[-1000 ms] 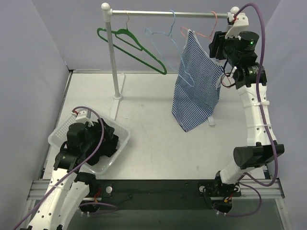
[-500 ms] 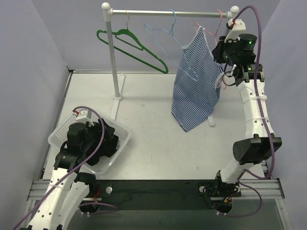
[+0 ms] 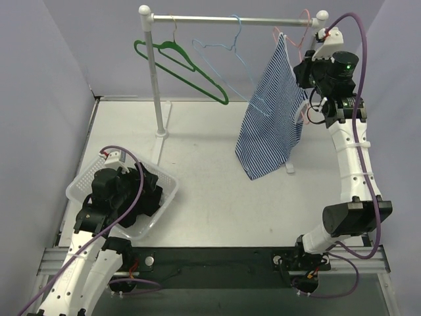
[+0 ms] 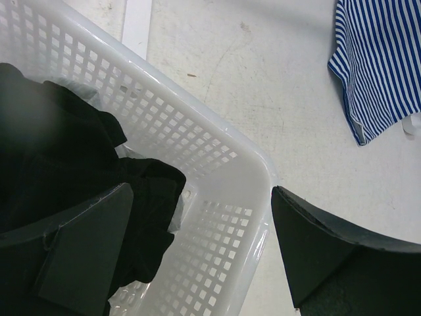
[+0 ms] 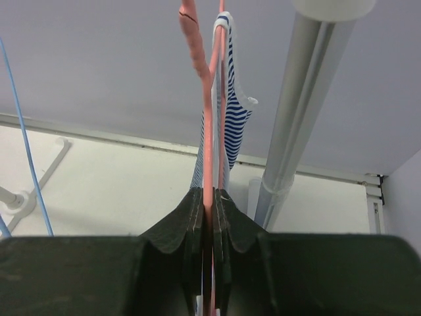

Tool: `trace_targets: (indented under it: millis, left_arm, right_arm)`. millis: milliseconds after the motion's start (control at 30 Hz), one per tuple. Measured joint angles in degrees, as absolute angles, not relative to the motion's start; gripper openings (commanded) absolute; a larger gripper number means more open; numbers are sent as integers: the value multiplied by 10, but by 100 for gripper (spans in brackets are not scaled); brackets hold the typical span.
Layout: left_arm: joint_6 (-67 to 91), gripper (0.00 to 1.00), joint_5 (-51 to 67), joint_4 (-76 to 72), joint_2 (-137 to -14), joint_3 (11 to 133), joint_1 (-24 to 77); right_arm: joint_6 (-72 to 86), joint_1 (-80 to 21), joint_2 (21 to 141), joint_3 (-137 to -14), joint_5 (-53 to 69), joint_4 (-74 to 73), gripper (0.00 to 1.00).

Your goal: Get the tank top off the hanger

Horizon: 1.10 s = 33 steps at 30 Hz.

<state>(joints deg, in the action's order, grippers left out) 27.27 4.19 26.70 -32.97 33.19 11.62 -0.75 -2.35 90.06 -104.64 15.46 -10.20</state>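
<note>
Pink hanger [image 5: 207, 145] wire is sitting clenched in the right gripper [image 5: 209, 197], the tank top [image 3: 273, 112] hanging from it at the right end of the rail [image 3: 197, 19]. Pulling here is likely risking the hanger sliding off that end, or the tank top snagging.

no readable text, labels or numbers anywhere.

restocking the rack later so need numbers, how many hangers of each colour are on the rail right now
green hanger: 1
blue hanger: 1
pink hanger: 1
total: 3
</note>
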Motion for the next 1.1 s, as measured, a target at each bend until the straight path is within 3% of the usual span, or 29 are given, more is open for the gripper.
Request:
trace_targets:
  millis: [600,1100]
  left_arm:
    - [267,97,74,254,-329,319,116]
    - [264,97,112,232,-322,310,116]
  right_arm:
    - [29,-50,851,-1023,152,-93,0]
    - [61,-86,664,-789,126,-121,0]
